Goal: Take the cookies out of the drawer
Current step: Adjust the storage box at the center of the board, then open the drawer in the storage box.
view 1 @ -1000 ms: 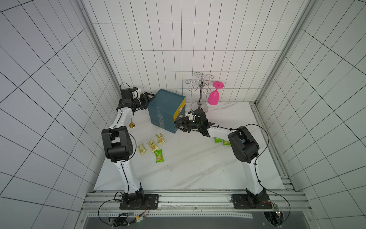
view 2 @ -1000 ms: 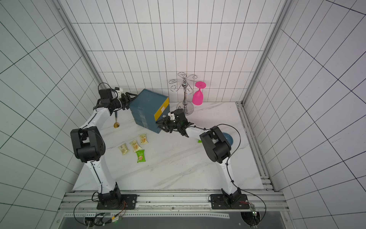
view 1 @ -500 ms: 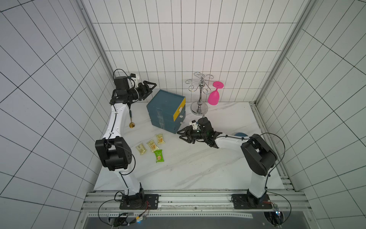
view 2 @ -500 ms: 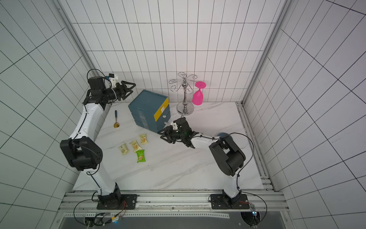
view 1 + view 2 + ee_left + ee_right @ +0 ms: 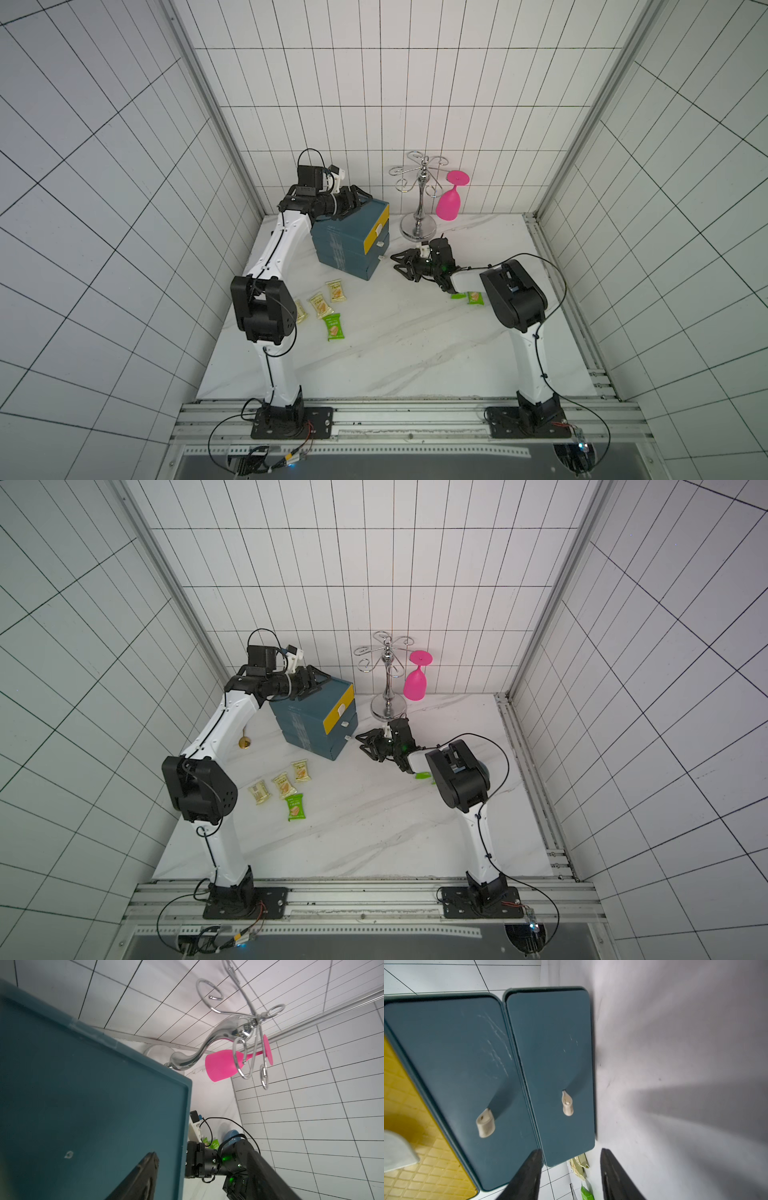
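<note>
**6 cookies (image 5: 320, 304) out on the table (image 5: 395, 353), 3 drawers (image 5: 550, 1064) pushed in**

A blue cabinet (image 5: 338, 245) stands at the back left of the table. It has a yellow front (image 5: 376, 229) on top and 2 blue fronts below, each with a cream knob (image 5: 568, 1105). In the right wrist view the 2 blue fronts sit flush, side by side.

3 yellow packets and 1 green packet (image 5: 334, 327) lie flat in a loose cluster on the table in front of the cabinet, just beside the left arm's elbow. 2 more green packets (image 5: 473, 297) lie near the right arm, partly hidden under its forearm.

The left fingers (image 5: 143, 1178) hang over the cabinet's top, spread and holding nothing. I cannot tell whether they touch it. The right fingers (image 5: 529, 1176) are low, just in front of the blue fronts and pointing at them. They are spread, with nothing pinched, and are apart from the knobs.

Beside the cabinet stands a chrome rack (image 5: 419, 208) with a pink glass (image 5: 449, 202) hanging upside down. A gold spoon (image 5: 245, 742) lies behind the left arm. A blue bowl (image 5: 230, 1134) sits behind the right arm.
</note>
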Action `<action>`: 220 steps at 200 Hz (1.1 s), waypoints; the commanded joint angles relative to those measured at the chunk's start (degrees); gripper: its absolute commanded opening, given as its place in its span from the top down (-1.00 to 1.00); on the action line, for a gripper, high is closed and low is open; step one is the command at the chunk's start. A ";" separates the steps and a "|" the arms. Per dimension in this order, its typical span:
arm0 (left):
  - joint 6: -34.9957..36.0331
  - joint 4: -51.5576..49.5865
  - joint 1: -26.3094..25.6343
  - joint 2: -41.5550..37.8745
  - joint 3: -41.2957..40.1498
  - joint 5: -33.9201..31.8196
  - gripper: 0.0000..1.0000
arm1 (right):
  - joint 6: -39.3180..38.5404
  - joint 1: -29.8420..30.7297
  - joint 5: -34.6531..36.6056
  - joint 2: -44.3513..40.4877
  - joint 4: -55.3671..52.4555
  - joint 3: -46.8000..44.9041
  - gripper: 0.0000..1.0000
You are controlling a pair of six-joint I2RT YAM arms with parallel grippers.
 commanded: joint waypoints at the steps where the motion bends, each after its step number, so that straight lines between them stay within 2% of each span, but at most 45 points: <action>1: 3.05 -1.45 0.26 0.80 -1.96 -0.99 -0.40 | 0.70 0.30 -1.18 2.68 3.41 6.07 0.03; 45: 4.10 0.11 0.49 0.68 -6.63 -0.02 -0.37 | 2.00 0.51 -2.22 7.71 3.27 11.54 0.08; 163: 3.75 1.23 0.59 1.60 -8.60 0.96 -0.34 | 3.13 2.46 -2.96 9.82 6.36 11.07 0.16; 210: 3.75 1.32 0.55 1.45 -8.82 1.27 -0.34 | 3.45 2.65 -2.41 10.95 6.74 11.37 0.34; 220: 3.88 1.32 0.59 1.41 -8.95 1.49 -0.34 | 3.30 2.47 -2.23 11.16 6.21 11.95 0.46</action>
